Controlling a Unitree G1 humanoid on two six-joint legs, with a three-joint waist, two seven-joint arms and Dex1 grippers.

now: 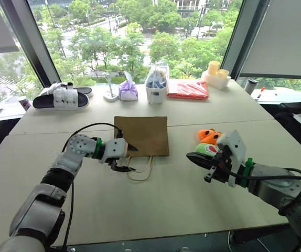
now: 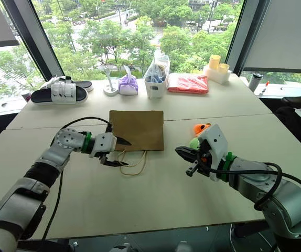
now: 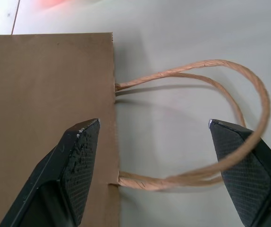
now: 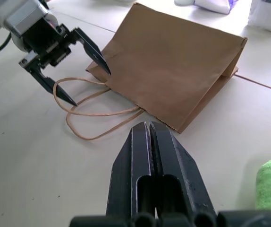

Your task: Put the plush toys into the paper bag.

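Before me the paper bag (image 1: pixel 141 135), plain brown kraft, lies flat on the surface, its mouth toward me with thin beige cord handles (image 1: pixel 140 169) looped out. To its right, well apart, the orange plush toy (image 1: pixel 210 136) and green plush toy (image 1: pixel 207 149) touch.

Plain brown paper bag (image 1: pixel 141 135) (beige cord handles (image 1: pixel 140 169)), orange and lime-green plush toys (image 1: pixel 209 141).

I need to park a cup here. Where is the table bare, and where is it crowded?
Bare: the near table between the two arms, below the paper bag. Crowded: the window edge, from the sandals to the red packet.
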